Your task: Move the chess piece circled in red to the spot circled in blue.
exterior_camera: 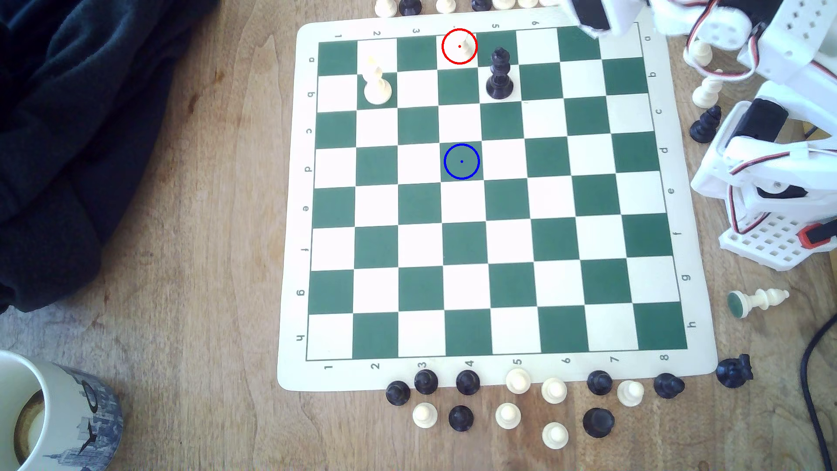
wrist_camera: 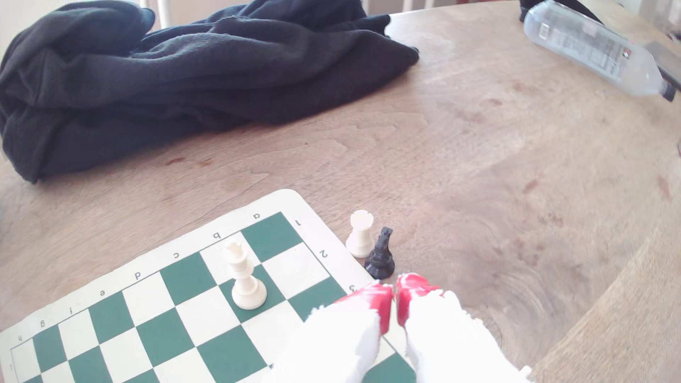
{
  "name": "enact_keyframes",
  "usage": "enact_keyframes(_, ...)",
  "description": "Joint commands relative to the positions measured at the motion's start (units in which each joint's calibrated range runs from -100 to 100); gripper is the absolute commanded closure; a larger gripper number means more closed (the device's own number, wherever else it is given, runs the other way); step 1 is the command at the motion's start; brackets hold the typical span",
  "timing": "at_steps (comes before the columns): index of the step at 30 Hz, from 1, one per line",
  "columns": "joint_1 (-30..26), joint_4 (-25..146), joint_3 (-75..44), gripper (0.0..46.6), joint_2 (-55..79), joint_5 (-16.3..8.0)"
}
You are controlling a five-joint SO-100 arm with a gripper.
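Note:
In the exterior view the chess piece circled in red (exterior_camera: 463, 44) is a small cream pawn, washed out against its pale square in the board's far row. The spot circled in blue (exterior_camera: 461, 161) is a bare dark green square three rows nearer, in the same column. My arm's blurred front end (exterior_camera: 589, 20) hangs over the board's far right corner, well to the right of the pawn. In the wrist view my gripper (wrist_camera: 396, 289) has its red fingertips (wrist_camera: 376, 298) pressed together with nothing between them, above the board's edge.
A tall cream piece (exterior_camera: 377, 84) and a black king (exterior_camera: 499, 74) stand near the pawn. A cream rook (wrist_camera: 360, 234) and a black knight (wrist_camera: 381, 254) stand just off the board. Loose pieces (exterior_camera: 507, 414) line the near edge. A dark cloth (exterior_camera: 68, 136), a mug (exterior_camera: 50, 407) and a bottle (wrist_camera: 589, 48) lie around.

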Motion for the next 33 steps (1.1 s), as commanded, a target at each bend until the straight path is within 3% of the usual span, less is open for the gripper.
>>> enact_keyframes(1,0.19,5.73,-13.38,46.4,6.73,-1.86)
enact_keyframes(9,-0.59,21.21,-35.87,44.6,25.75,-7.18)
enact_keyframes(18,-1.69,21.94,-43.93,42.1,39.5,-8.55)
enact_keyframes(33,-0.36,22.11,-51.91,29.9,57.07,-9.33)
